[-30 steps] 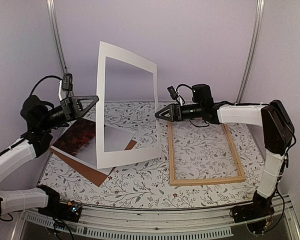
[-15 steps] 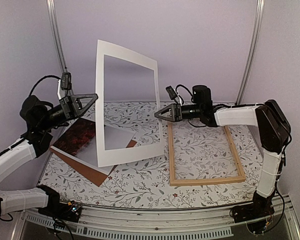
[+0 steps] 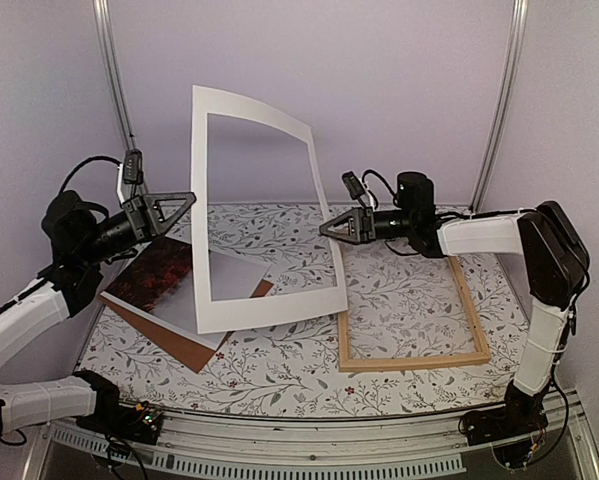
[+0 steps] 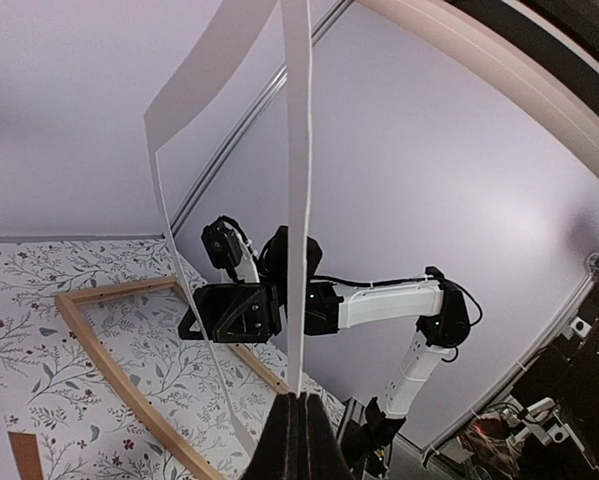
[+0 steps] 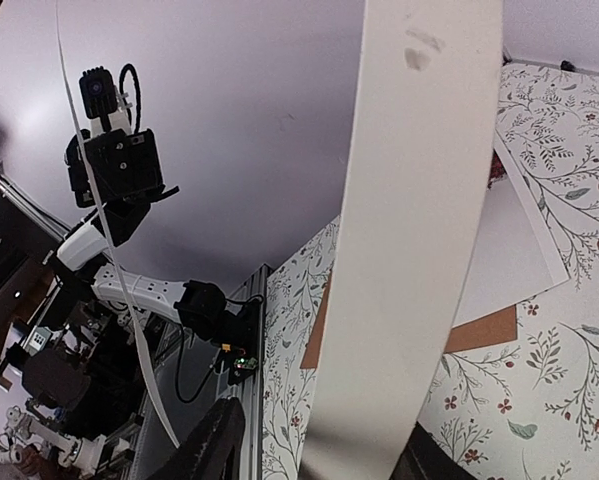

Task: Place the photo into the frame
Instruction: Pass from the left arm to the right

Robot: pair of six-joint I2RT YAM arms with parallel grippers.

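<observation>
Photo [image 3: 157,275]: flat on the brown board [image 3: 191,350], left of the frame [image 3: 409,362]. Looks thin, light, bendy, easily creased; best pinched at a free edge. In the way: white mat [image 3: 264,312], upright just left of the frame, pinched by left gripper [image 3: 191,197] jaws; right gripper [image 3: 325,228] jaws spread around its edge.

The mat border [image 3: 269,308] is plain white. To its left, the photo [image 3: 157,275] shows a mottled, dark reddish-brown band fading to misty grey-white. It lies on a plain brown backing board [image 3: 179,344]. Right of the mat border, the frame [image 3: 409,361] is light natural wood. The surface [image 3: 279,375] is white, printed with grey-green leafy sprigs and small red flowers. The arms [image 3: 479,232] have white links and black joints. The left claw [image 3: 184,203] and right claw [image 3: 326,229] are black. The walls [image 3: 399,90] are pale lilac.
</observation>
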